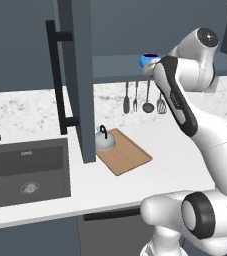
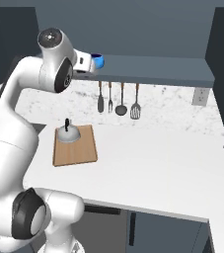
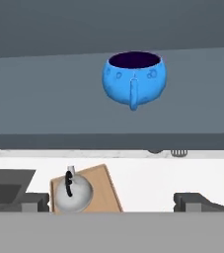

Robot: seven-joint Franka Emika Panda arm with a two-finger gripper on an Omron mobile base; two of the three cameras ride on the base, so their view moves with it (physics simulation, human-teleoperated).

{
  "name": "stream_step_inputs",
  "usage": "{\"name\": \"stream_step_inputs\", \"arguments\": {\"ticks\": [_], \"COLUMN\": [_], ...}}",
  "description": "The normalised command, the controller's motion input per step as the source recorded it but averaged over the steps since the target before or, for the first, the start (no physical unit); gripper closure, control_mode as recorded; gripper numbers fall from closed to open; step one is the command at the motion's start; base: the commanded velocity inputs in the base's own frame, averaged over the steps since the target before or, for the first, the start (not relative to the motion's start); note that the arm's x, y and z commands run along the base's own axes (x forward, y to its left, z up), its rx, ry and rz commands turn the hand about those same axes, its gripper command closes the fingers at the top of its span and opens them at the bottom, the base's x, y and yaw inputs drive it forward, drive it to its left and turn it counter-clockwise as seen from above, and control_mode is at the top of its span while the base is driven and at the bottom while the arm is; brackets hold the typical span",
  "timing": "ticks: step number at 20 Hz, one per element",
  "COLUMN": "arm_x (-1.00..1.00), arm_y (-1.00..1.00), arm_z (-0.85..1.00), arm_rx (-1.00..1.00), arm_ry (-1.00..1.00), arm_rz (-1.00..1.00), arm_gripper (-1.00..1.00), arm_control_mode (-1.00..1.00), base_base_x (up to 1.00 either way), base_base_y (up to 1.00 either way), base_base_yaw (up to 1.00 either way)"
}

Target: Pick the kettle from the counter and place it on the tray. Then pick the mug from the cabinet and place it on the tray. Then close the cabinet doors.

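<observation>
Two fingertips wide apart, hand empty, level before mug.

Hand view close on mug

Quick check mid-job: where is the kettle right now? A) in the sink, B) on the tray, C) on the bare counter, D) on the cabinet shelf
B: the kettle stands on the tray, at its back end, while the mug sits on the cabinet shelf.
</observation>
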Motion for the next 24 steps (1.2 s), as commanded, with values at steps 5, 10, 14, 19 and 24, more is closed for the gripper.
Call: {"name": "stream_step_inputs", "arguments": {"ticks": [5, 10, 14, 19, 24], "arm_x": [0.31, 0.44, 0.37, 0.38, 0.38], "arm_y": [-0.23, -0.13, 0.00, 0.00, 0.00], "arm_z": [0.09, 0.00, -0.08, -0.10, -0.05], "arm_rx": [0.00, 0.00, 0.00, 0.00, 0.00], "arm_ry": [0.00, 0.00, -0.05, -0.08, 0.00], "arm_rz": [-0.02, -0.04, 0.00, 0.00, 0.00], "arm_gripper": [-1.00, -1.00, -1.00, -1.00, -1.00], "arm_control_mode": [-1.00, -1.00, -1.00, -1.00, -1.00], "base_base_x": [0.00, 0.00, 0.00, 0.00, 0.00], "base_base_y": [0.00, 0.00, 0.00, 0.00, 0.00], "base_base_yaw": [0.00, 0.00, 0.00, 0.00, 0.00]}}
